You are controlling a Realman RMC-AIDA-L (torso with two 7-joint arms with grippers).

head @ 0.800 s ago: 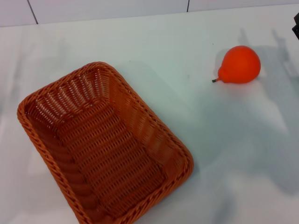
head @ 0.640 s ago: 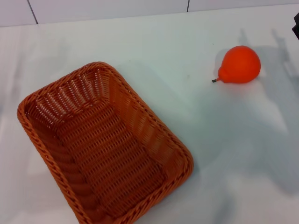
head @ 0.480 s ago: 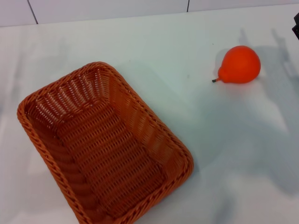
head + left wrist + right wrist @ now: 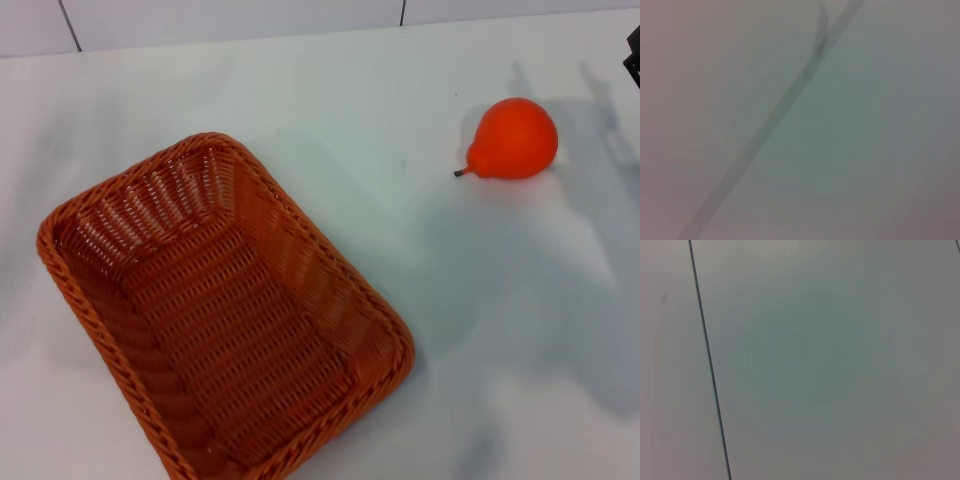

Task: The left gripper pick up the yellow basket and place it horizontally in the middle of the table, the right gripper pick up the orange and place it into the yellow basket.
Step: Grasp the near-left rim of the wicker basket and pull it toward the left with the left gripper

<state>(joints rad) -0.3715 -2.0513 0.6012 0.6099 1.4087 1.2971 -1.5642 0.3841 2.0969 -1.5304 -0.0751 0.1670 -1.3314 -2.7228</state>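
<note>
I see the basket [image 4: 225, 315] lying askew on the counter [image 4: 330, 90], the pear [image 4: 514, 139] well apart, and cannot tell either gripper's fingers.

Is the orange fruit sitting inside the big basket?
No, the pear lies on the bare white table, well apart from the empty brown basket.

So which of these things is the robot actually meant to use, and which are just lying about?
For the job:
basket, lying at a slant
pear, on the table beside it

Just there:
table
No claw clearly shows.
</note>
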